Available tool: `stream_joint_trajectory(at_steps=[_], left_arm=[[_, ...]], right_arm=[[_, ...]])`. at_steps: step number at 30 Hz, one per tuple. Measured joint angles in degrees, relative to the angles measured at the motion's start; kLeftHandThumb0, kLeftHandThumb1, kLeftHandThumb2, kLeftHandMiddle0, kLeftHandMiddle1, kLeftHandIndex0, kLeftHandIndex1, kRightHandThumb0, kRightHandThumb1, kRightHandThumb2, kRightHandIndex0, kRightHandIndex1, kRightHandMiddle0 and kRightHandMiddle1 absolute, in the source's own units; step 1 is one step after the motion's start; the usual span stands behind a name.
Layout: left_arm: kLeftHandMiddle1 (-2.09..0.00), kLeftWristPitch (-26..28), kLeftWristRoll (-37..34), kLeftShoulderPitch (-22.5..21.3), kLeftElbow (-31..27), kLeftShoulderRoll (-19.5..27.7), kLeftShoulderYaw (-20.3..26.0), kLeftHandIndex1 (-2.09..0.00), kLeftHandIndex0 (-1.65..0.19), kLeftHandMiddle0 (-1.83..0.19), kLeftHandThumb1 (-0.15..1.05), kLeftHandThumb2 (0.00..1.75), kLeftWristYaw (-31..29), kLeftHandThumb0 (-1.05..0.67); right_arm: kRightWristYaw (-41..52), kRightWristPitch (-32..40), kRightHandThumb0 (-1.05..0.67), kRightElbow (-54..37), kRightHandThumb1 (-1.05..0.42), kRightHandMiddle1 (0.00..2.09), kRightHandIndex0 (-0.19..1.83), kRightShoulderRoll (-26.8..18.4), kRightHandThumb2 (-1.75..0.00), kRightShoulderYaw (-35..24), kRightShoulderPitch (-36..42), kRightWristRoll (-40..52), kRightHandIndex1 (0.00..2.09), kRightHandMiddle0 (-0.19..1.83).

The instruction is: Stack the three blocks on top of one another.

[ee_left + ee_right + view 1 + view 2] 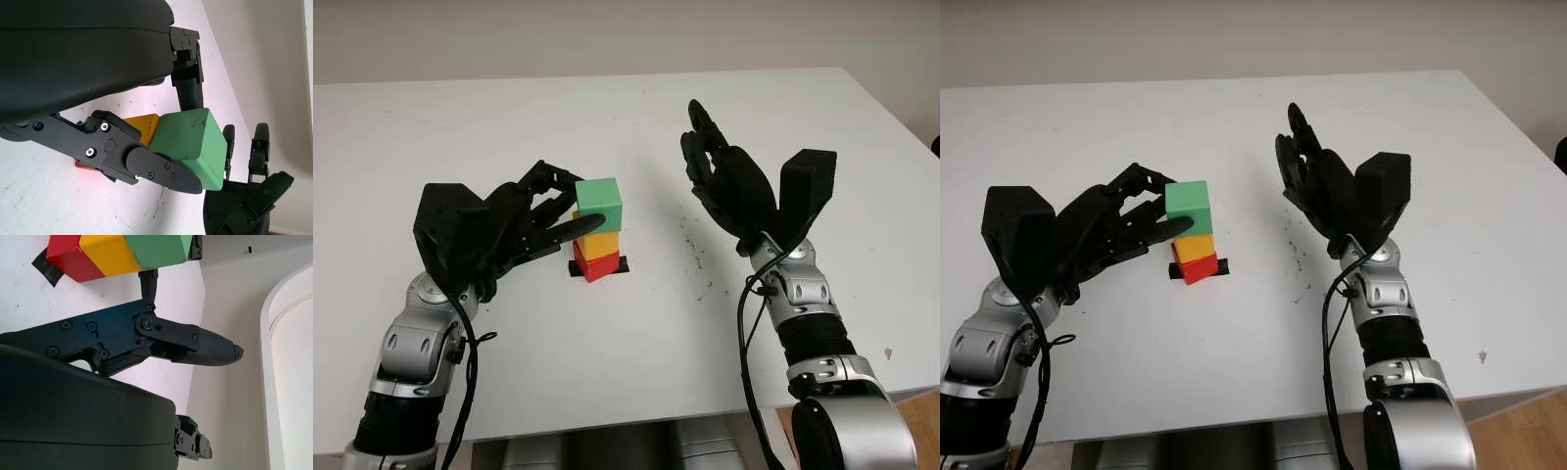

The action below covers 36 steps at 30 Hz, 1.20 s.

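A green block (599, 204) sits on top of a yellow block (600, 244), which stands on a red block (598, 264); the stack rests on a black tape mark (622, 266) on the white table (607, 372). My left hand (582, 201) comes in from the left and is shut on the green block (195, 142), thumb along its near face and a finger behind it. My right hand (715, 162) is open, raised above the table to the right of the stack and apart from it.
Small dark specks (695, 250) dot the table between the stack and the right hand. The table's front edge runs just before both forearms, and its right edge lies beyond the right arm.
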Motion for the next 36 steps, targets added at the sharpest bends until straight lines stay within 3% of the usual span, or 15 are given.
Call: stream_joint_trajectory(at_steps=[23,25,26,27,29,30,31,32,36], left_arm=[[-0.05,-1.2,0.0,0.5,0.0,-0.5,0.1,-1.84,-0.38,-0.19,1.05,0.26,1.0,-0.48],[-0.04,-1.1,-0.4,0.5,0.1,-1.0,0.4,-1.79,-0.28,-0.16,1.05,0.23,1.1,-0.49],[-0.03,-0.9,-0.9,0.5,0.1,-1.5,0.6,-1.71,-0.18,-0.14,1.05,0.21,1.2,-0.52],[-0.02,-0.7,-1.3,0.6,0.1,-1.6,0.6,-1.49,-0.03,-0.07,1.05,0.21,1.3,-0.56],[-0.03,-0.7,-1.4,0.6,0.1,-1.7,0.6,-1.24,0.06,-0.02,1.05,0.21,1.2,-0.61],[-0.03,-0.8,-1.3,0.6,0.1,-1.7,0.6,-1.01,0.07,0.01,1.05,0.21,1.1,-0.66],[-0.04,-1.2,-1.2,0.7,0.1,-1.6,0.5,-0.65,0.05,0.1,1.05,0.21,1.0,-0.73],[-0.05,-1.8,-0.9,0.7,0.1,-1.5,0.4,-0.47,0.02,0.13,1.05,0.21,0.9,-0.75],[-0.03,-4.4,0.4,0.8,0.3,-1.1,0.0,-0.22,0.07,0.18,1.05,0.22,0.2,-0.78]], right_arm=[[0.1,0.1,-0.68,0.0,-1.05,0.0,-0.19,-0.1,-0.64,0.0,0.0,0.0,0.0,-0.19],[0.2,0.1,-0.68,0.0,-1.05,0.0,-0.19,-0.1,-0.64,0.1,0.0,0.0,0.0,-0.19],[0.3,0.1,-0.67,0.0,-1.05,0.0,-0.19,-0.1,-0.64,0.0,0.0,0.0,0.0,-0.19],[0.4,0.1,-0.67,0.0,-1.05,0.0,-0.19,-0.1,-0.64,0.0,0.0,0.0,0.0,-0.19],[0.4,0.1,-0.66,0.0,-1.05,0.0,-0.19,-0.1,-0.65,0.0,0.0,0.0,0.0,-0.19],[0.5,0.1,-0.66,0.0,-1.05,0.0,-0.19,-0.1,-0.65,0.0,0.0,0.0,0.0,-0.19],[0.6,0.1,-0.67,0.0,-1.05,0.0,-0.19,-0.1,-0.65,0.0,0.0,0.0,0.0,-0.19],[0.6,0.1,-0.67,0.0,-1.05,0.0,-0.19,-0.1,-0.65,0.0,0.0,0.0,0.0,-0.19],[0.8,0.1,-0.67,0.0,-1.05,0.0,-0.19,-0.1,-0.64,0.0,0.0,0.0,0.0,-0.19]])
